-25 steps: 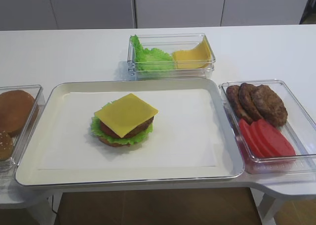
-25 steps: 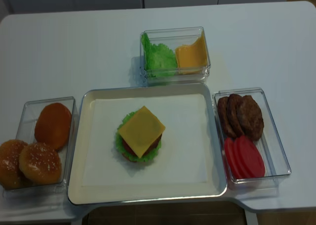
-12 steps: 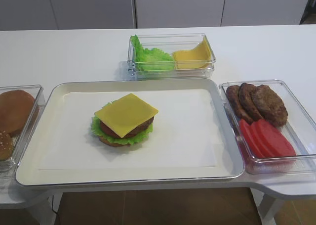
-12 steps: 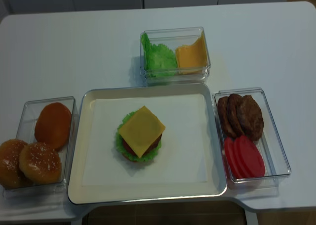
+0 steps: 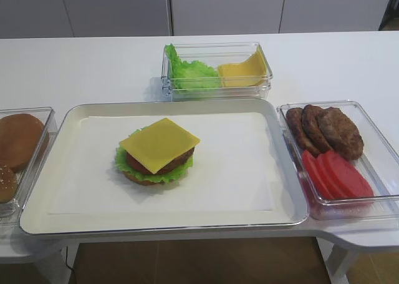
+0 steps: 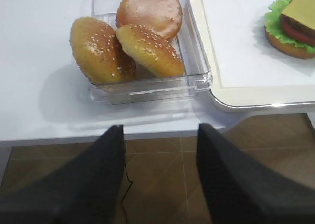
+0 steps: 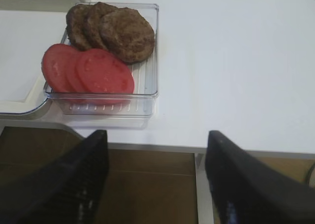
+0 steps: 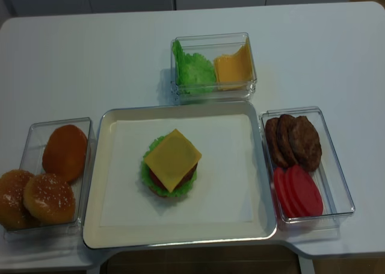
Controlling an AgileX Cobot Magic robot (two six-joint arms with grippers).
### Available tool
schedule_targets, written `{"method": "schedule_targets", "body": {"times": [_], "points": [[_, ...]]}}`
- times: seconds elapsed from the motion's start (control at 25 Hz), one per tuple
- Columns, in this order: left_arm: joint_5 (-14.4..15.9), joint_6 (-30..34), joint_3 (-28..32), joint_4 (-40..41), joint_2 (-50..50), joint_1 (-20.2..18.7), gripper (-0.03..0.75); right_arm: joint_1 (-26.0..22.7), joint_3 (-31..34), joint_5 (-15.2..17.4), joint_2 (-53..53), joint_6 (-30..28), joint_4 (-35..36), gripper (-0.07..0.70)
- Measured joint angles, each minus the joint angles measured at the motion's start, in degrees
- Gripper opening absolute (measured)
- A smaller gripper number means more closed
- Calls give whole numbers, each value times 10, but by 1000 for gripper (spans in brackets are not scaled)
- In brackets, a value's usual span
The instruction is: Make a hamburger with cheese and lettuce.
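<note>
The hamburger (image 5: 156, 165) stands on the white tray (image 5: 249, 196), left of its middle: bun base, frilly green lettuce (image 5: 124, 161), red tomato and dark patty. A square yellow cheese slice (image 5: 160, 144) lies flat on top. It also shows in the overhead view (image 8: 171, 165) and at the top right of the left wrist view (image 6: 293, 22). My left gripper (image 6: 160, 177) is open and empty below the table's front edge, near the bun box. My right gripper (image 7: 155, 179) is open and empty below the front edge, near the patty box. Neither gripper shows in the exterior views.
A clear box (image 5: 187, 90) behind the tray holds spare lettuce (image 5: 187, 75) and cheese (image 5: 243, 75). A box (image 5: 380, 153) on the right holds patties (image 5: 324, 131) and tomato slices (image 5: 336, 175). A box (image 8: 30, 141) on the left holds buns (image 8: 48, 196).
</note>
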Motion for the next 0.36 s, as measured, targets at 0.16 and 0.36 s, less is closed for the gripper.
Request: {"method": "schedule_targets", "body": {"times": [0.16, 0.36], "points": [[0, 0, 0, 0, 0, 0, 358, 0, 0, 0, 0, 0, 0, 468], [0, 0, 0, 0, 0, 0, 358, 0, 0, 0, 0, 0, 0, 468]]}}
